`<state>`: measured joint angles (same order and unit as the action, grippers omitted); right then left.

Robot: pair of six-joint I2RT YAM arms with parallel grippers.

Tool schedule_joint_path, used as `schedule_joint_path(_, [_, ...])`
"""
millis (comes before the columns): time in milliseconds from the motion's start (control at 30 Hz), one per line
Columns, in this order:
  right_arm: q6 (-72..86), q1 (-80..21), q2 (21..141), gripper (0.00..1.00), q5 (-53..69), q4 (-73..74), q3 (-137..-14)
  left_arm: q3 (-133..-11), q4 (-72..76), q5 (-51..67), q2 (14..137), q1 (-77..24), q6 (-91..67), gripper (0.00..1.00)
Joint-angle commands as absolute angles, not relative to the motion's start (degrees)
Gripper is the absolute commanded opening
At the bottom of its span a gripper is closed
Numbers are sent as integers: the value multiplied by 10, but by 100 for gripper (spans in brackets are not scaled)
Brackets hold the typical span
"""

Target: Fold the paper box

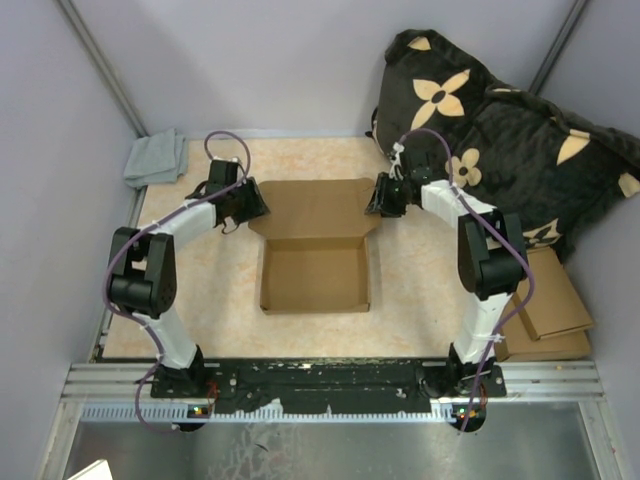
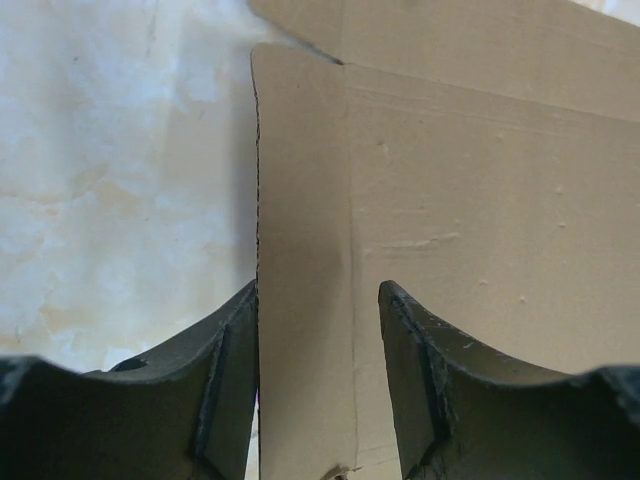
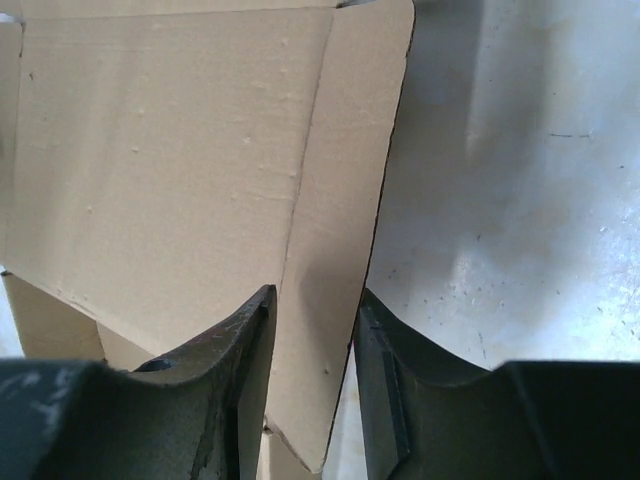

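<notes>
Plain brown cardboard mailer box (image 1: 315, 275) sits open at the middle of the pale marbled table (image 1: 215, 300), its lid panel flat toward the far side.
The left gripper (image 2: 318, 400) has its jaws apart astride the lid's left side flap (image 2: 300, 220). The right gripper (image 3: 312, 390) straddles the right side flap (image 3: 345, 180) with a narrower gap; I cannot tell whether it pinches.

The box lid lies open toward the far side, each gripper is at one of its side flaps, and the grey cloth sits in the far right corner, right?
Not quite: the top external view shows the grey cloth in the far left corner. The rest is right: the lid of the paper box lies open, with the left gripper and right gripper at its side flaps.
</notes>
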<state>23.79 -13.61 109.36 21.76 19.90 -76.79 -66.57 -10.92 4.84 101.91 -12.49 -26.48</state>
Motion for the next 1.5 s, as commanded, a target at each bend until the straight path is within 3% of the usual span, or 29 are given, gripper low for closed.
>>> schedule_joint_path(0, [209,-161,1073,37,195,226,-824,-691,-92,83,1031,-126,-254,55])
schedule_joint_path(300, [193,-203,1113,32,134,282,-884,-711,-110,82,1055,-131,-245,48])
schedule_joint_path(433, [191,-209,1125,31,118,294,-896,-728,-126,67,1068,-138,-237,41])
schedule_joint_path(500, [190,-210,1129,31,114,299,-899,-742,-137,61,1074,-143,-228,33])
schedule_joint_path(667, [188,-210,1130,30,105,307,-899,-740,-143,49,1061,-148,-222,0])
schedule_joint_path(1167, [161,-195,1079,34,92,326,-916,-471,170,31,818,-166,-209,0])
schedule_joint_path(1467, [140,-192,1052,34,93,354,-940,-402,267,13,742,-182,-181,0])
